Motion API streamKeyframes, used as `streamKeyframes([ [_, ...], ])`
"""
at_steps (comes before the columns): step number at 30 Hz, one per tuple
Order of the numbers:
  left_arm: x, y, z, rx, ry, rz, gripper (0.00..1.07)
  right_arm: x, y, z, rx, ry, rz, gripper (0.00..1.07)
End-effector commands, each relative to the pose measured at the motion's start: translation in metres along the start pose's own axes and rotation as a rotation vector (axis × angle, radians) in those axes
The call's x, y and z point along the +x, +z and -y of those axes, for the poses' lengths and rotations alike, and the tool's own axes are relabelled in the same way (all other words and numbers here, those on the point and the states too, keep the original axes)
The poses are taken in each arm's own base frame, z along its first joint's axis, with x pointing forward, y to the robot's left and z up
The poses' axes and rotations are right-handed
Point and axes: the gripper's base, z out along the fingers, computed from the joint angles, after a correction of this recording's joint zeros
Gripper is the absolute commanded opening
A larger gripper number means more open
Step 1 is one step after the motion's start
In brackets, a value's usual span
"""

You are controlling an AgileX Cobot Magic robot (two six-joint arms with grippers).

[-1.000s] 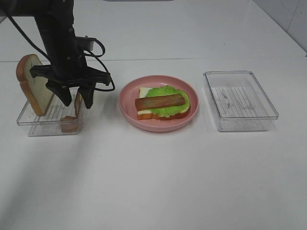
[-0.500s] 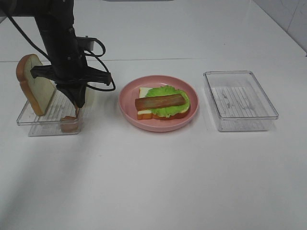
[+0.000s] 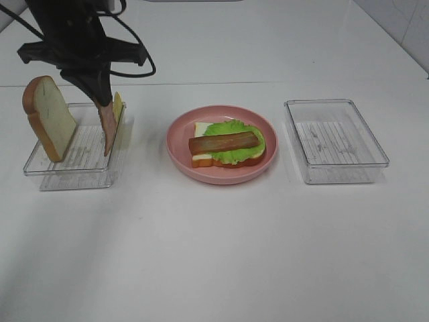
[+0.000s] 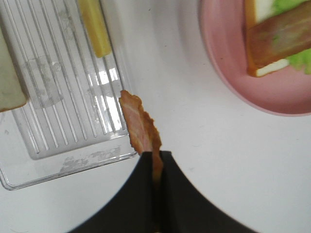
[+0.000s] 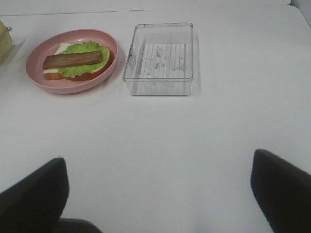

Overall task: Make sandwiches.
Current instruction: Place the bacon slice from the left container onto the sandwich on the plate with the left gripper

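Reddish-brown meat strip (image 3: 107, 134) hangs vertical, top pinched in left jaws.

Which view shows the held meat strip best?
Left wrist view: the meat strip is close, pinched in the left end effector. Exterior high shows it small, hanging by the left tray. Right wrist does not show it.

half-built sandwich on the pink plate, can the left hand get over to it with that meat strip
Probably yes. The left hand is shut on a dangling reddish-brown meat strip over the clear plastic tray, and only bare white table lies between it and the half-built sandwich on the round pink plate.
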Motion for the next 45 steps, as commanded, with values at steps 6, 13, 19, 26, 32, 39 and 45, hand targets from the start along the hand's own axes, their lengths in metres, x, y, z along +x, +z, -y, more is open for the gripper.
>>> streamKeyframes([
  [6,-0.009,-0.051,0.046,0.194,0.263,0.164,0.00,0.001,-0.003,-0.001,-0.001,-0.009,0.034,0.96],
  [13,-0.029,-0.050,0.087,0.339,0.399,0.255,0.00,0.001,-0.003,-0.001,-0.001,-0.009,0.034,0.96],
  [19,-0.046,-0.022,0.114,0.397,0.435,0.260,0.00,0.001,-0.003,-0.001,-0.001,-0.009,0.034,0.96],
  [26,-0.057,0.010,0.135,0.483,0.434,0.253,0.00,0.001,-0.003,-0.001,-0.001,-0.009,0.034,0.96],
  [32,-0.059,0.045,0.152,0.569,0.415,0.228,0.00,0.001,-0.003,-0.001,-0.001,-0.009,0.034,0.96],
  [39,-0.062,0.071,0.155,0.613,0.391,0.229,0.00,0.001,-0.003,-0.001,-0.001,-0.009,0.034,0.96],
  [45,-0.062,0.076,0.154,0.603,0.393,0.224,0.00,0.001,-0.003,-0.001,-0.001,-0.009,0.034,0.96],
])
